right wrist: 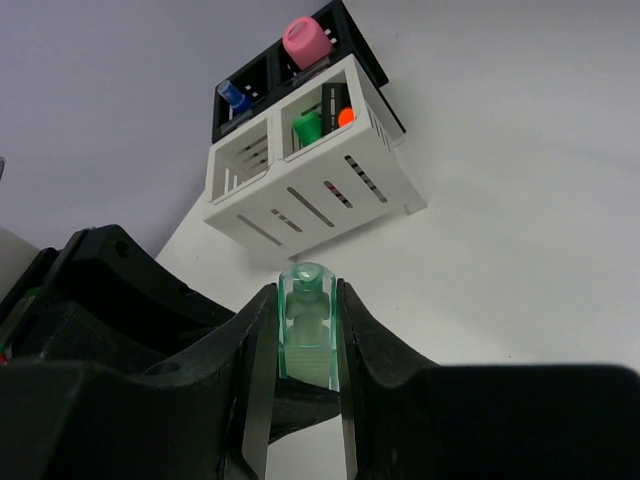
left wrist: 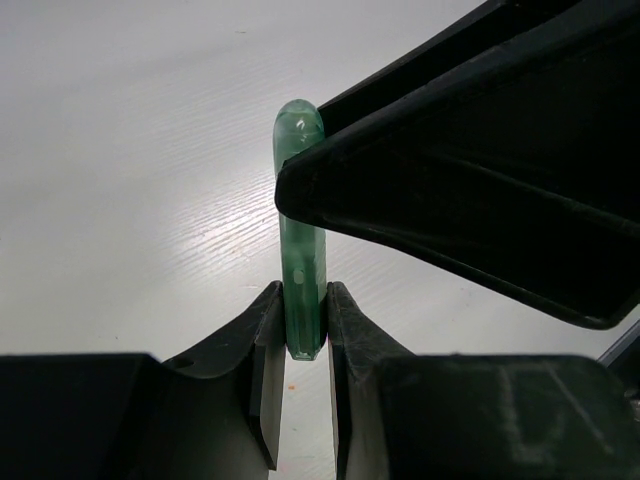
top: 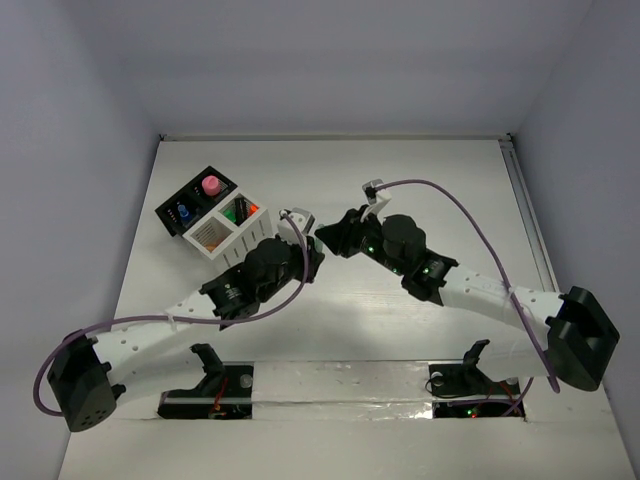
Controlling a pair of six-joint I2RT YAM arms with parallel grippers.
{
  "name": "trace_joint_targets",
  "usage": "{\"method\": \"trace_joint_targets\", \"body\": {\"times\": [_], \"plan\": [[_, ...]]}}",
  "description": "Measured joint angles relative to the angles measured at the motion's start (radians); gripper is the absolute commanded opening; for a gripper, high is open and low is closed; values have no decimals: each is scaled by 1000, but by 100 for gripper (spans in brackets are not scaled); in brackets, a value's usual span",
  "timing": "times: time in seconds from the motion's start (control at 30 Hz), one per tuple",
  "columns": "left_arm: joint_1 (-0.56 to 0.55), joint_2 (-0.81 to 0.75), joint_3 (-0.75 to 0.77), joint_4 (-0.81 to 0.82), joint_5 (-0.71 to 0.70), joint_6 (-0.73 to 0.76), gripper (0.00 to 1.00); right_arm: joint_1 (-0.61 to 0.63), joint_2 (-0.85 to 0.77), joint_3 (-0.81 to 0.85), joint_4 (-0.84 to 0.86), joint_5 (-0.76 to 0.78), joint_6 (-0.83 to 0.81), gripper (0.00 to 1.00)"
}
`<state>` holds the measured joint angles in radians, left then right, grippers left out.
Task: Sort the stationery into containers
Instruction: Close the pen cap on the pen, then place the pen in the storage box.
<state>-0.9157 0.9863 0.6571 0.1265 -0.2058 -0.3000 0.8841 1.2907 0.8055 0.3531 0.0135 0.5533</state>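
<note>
Between the two grippers: a translucent mint-green marker hangs above the white table, apart from the containers.
Left gripper: clamped on the marker's flat end, a finger pressed to each side.
Right gripper: closed on the same marker near its rounded end, so both arms grip it at once.
Containers: a white slatted organiser is joined to a black organiser. A pink cap and a blue cap stand in the black one, and a green piece and an orange piece in one white compartment.
Handling: probably light, stiff and smooth plastic, so it may pivot or slip in a narrow pinch. The straight barrel looks a surer hold than the rounded tip.
Hidden: the wrists cover the marker from overhead, the right finger hides mid-barrel in the left wrist view, and the compartment floors cannot be seen.
</note>
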Motion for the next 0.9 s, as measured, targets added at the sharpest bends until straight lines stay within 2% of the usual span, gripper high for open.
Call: {"method": "trace_joint_targets", "body": {"times": [0.1,0.27,0.43,0.47,0.67,0.8,0.9], "plan": [[19,1,0,3,26,-6,0,0,7,4,7,7,1,2],[23,35,0,43,42,-21,0,0,-7,31,-68,60,1,26],[26,78,-11,219,23,-52,0,-30,-45,128,-251,119,-11,52],[33,81,-18,269,3,-61,0,-41,-55,140,-288,120,-16,54],[56,104,-84,423,-82,-100,0,-123,-127,163,-441,146,-31,60],[74,121,-111,396,-112,-102,0,-137,-184,148,-468,163,-37,59],[137,89,-111,355,-136,-103,0,-138,-261,86,-460,166,-42,57]]}}
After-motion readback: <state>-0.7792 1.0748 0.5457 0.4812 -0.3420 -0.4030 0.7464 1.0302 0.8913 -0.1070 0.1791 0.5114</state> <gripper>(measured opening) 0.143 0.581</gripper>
